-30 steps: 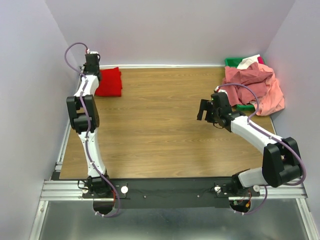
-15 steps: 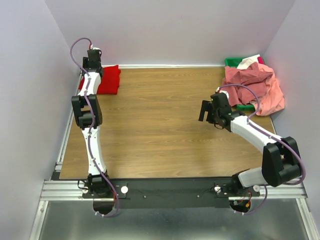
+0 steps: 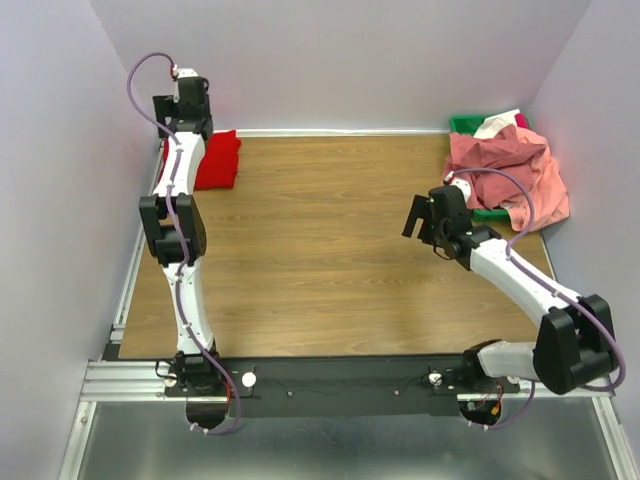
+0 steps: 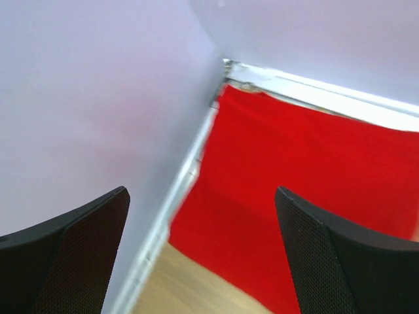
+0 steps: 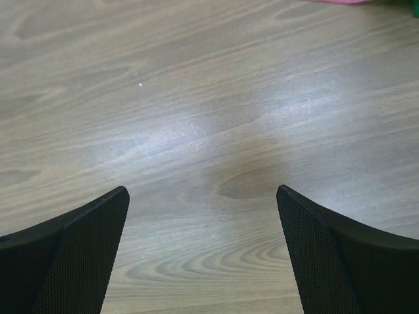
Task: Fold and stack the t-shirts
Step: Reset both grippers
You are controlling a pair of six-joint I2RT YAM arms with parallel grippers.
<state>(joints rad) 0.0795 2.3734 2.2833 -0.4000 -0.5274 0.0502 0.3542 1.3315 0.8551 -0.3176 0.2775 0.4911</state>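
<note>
A folded bright red t-shirt lies flat in the table's far left corner; in the left wrist view the red t-shirt fills the space below the jaws, against the wall rail. My left gripper hovers over its left edge, open and holding nothing. Several crumpled salmon pink t-shirts are heaped at the far right. My right gripper stands open over bare wood, left of that heap and apart from it.
A green bin sits under the pink heap at the back right, with a white cloth on top. The wooden table is walled at the back and on both sides; the left wall is close beside my left gripper.
My left gripper has opened and has risen higher above the red t-shirt. The right arm has shifted slightly to the right.
</note>
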